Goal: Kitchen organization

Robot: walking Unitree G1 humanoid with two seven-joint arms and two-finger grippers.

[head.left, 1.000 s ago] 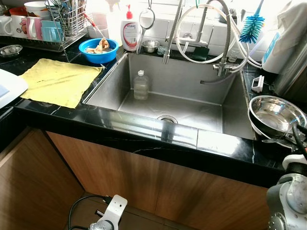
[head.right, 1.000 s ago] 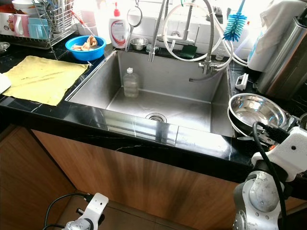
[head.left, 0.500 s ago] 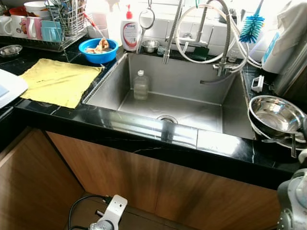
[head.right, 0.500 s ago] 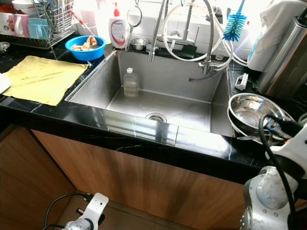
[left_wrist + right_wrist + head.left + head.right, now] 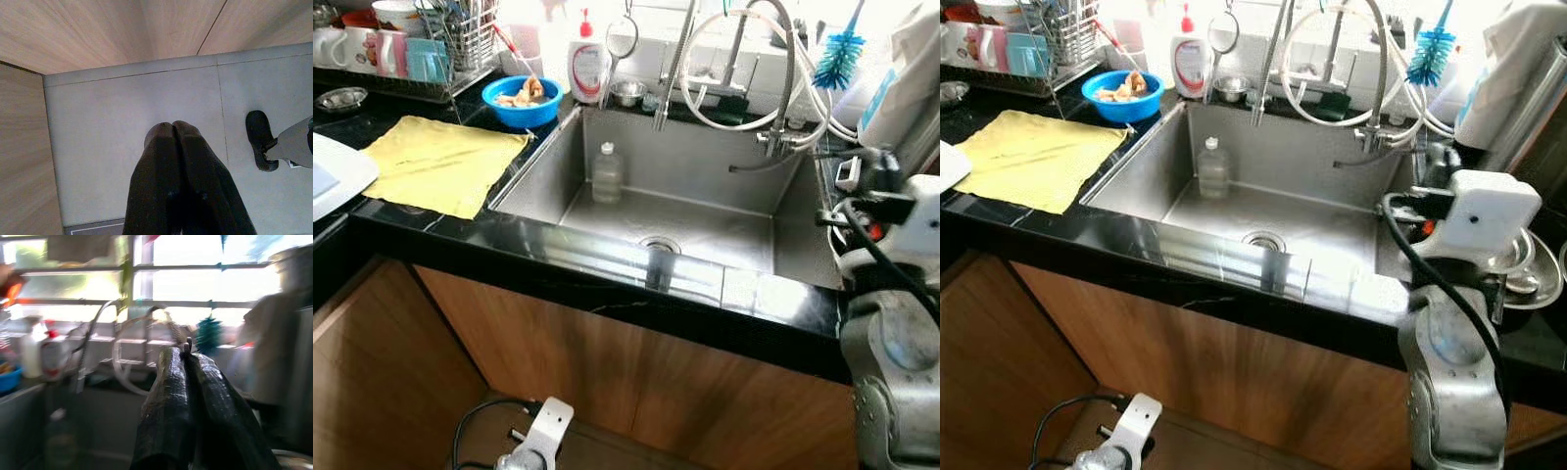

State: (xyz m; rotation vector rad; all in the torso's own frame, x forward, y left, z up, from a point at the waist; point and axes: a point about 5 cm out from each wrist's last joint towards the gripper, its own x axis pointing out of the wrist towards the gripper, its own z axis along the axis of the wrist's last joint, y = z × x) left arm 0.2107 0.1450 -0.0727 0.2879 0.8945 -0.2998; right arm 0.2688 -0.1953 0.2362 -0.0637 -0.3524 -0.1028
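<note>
Two grippers logged. Left gripper (image 5: 171,128) hangs low beside the wooden cabinet front, pointing down at grey floor tile; its fingers are pressed together, holding nothing.

Countertop, far left: dish rack (image 5: 421,49) with mugs, then a yellow cloth (image 5: 440,162) spread flat on the black counter (image 5: 558,259). Behind the cloth's far corner sits a blue bowl (image 5: 521,101) with food scraps in it, just beside the sink's back left corner. White pump soap bottle (image 5: 588,69) stands next to the bowl at the wall.

Steel sink (image 5: 705,186): one clear plastic bottle (image 5: 606,173) upright on the basin floor against the back wall, left of the drain (image 5: 658,245). Coiled hose tap (image 5: 744,69) arches over the back rim.

Blue bottle brush (image 5: 842,54) hangs at the wall, right of the tap. Stacked steel bowls (image 5: 1528,266) rest on the counter right of the sink, partly hidden behind the right arm.

Right gripper (image 5: 188,357) is raised above the sink's right edge, aimed at the tap and window; fingers nearly together, holding something thin. Wrist view blurred.
</note>
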